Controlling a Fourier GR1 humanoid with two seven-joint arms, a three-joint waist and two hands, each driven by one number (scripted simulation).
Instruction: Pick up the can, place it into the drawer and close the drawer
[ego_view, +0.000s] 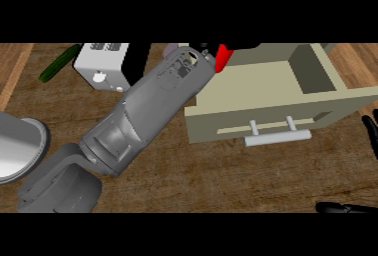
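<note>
Can (221, 54) red, mostly hidden, at open drawer (295, 107) back; left hand (209, 54) grip unclear; right hand (369, 131) fingers straight.

The left hand (209, 54) is mostly cut off by the top edge, so its fingers cannot be read. Only a sliver of the red can (221, 56) shows beside it; whether the hand holds it cannot be told. The right hand (370, 131) is cut by the right edge, only fingertips showing. The pot (18, 147) runs off the left edge, the drawer (280, 107) off the top
</note>
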